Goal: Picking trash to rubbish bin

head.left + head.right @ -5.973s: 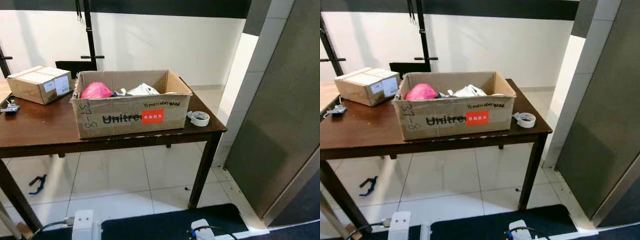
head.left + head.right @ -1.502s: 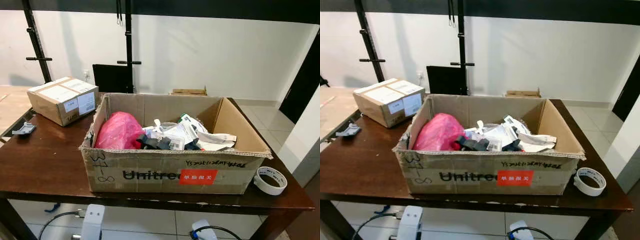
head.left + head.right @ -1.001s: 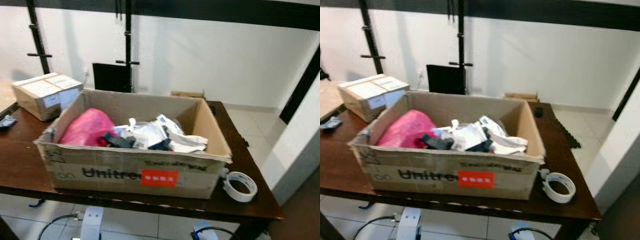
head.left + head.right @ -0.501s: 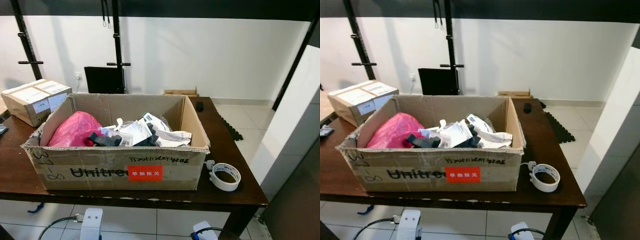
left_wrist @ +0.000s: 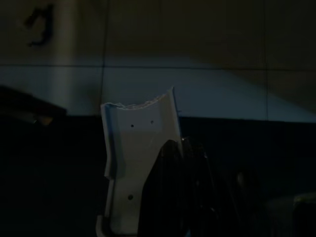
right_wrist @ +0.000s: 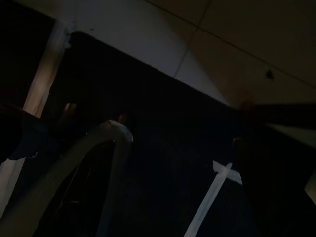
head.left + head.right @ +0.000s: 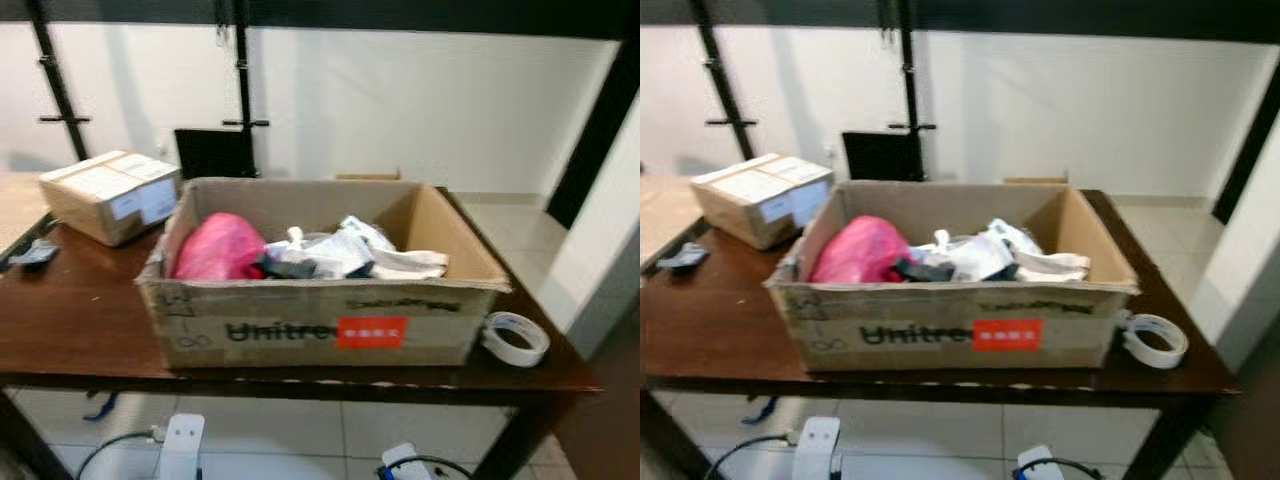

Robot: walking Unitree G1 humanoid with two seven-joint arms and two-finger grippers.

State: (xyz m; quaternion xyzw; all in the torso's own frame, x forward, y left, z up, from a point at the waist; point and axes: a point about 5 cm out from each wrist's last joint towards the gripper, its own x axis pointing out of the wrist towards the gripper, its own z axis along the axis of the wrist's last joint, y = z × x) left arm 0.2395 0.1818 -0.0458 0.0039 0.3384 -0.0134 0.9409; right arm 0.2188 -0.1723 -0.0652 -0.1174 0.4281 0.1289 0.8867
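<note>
A brown table [image 7: 80, 330] stands on a white tile floor by a white wall. On it sits a big open box [image 7: 320, 325], full of trash: a pink bag [image 7: 218, 247] at the robot's left and white wrappers [image 7: 350, 252] beside it. A tape roll [image 7: 515, 338] lies just right of the box. A small box [image 7: 110, 195] sits at the far left. The wrist views are very dark; I cannot tell if either gripper's fingers are apart or closed.
</note>
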